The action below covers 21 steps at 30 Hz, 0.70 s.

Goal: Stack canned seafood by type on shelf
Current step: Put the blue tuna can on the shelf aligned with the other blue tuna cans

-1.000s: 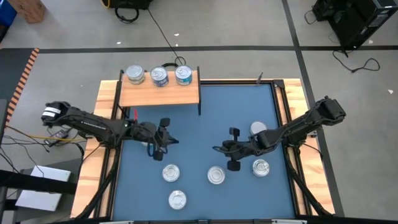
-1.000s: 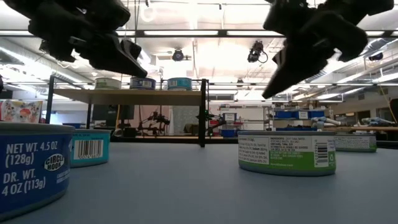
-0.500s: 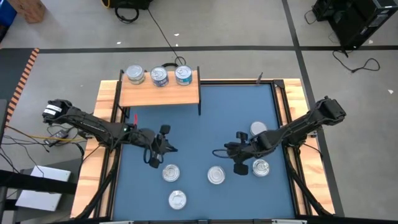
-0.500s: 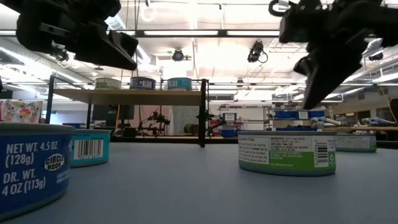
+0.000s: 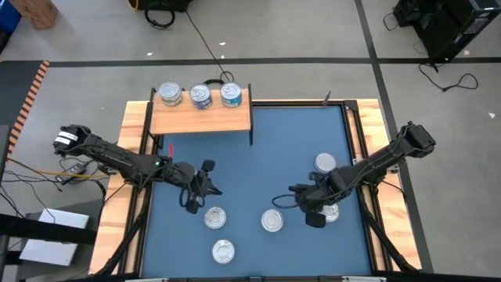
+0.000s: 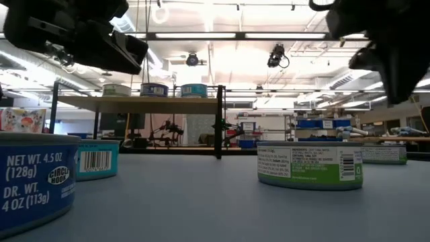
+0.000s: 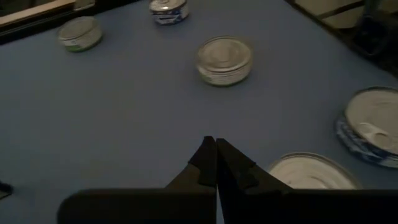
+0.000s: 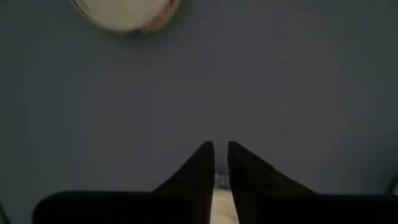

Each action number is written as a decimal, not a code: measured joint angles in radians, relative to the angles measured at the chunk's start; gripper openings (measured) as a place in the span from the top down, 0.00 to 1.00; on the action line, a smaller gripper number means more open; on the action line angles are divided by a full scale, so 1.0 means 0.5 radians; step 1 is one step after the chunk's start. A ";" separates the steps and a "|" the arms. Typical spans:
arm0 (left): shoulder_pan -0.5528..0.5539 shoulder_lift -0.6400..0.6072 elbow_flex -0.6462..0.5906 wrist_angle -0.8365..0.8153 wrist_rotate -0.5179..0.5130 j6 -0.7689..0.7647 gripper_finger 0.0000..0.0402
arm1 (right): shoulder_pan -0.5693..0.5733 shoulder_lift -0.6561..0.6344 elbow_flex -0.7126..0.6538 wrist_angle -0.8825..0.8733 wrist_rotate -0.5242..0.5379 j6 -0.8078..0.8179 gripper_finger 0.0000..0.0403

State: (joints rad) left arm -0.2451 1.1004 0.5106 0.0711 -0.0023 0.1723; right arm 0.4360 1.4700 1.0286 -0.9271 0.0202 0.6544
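Your right gripper (image 5: 307,205) hangs just over a tin (image 5: 329,210), fingers slightly parted, gripping nothing, apparently lining up a pick. Your left gripper (image 5: 196,190) is pinched shut and empty, another tin (image 5: 215,217) just beside it. Farther off, the shelf (image 5: 200,119) already carries three tins (image 5: 200,96) in a row.

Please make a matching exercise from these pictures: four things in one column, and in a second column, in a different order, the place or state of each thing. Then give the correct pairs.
Things:
1. three cans
2. left gripper
3. shelf
4. green-label can

Places or states:
A. fingers shut, holding nothing
B. standing at the far left corner of the blue table
C. in a row on the wooden board
D. on the table, nearest can at the right in the low view

Pairs: 1-C, 2-A, 3-B, 4-D
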 joint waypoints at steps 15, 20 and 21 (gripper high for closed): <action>-0.166 0.000 0.001 -0.002 0.171 -0.095 0.98 | 0.110 0.000 0.000 -0.119 -0.040 0.076 0.72; -0.170 0.014 0.002 -0.026 0.114 -0.093 0.98 | 0.236 0.000 -0.004 -0.229 -0.044 0.065 0.70; -0.170 0.024 0.002 -0.021 0.080 -0.083 0.98 | 0.253 0.000 -0.017 -0.238 -0.032 0.055 0.70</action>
State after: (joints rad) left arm -0.3302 1.1125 0.5118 0.0609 0.0378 0.1310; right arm 0.5625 1.4700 1.0200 -1.0461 0.0042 0.6817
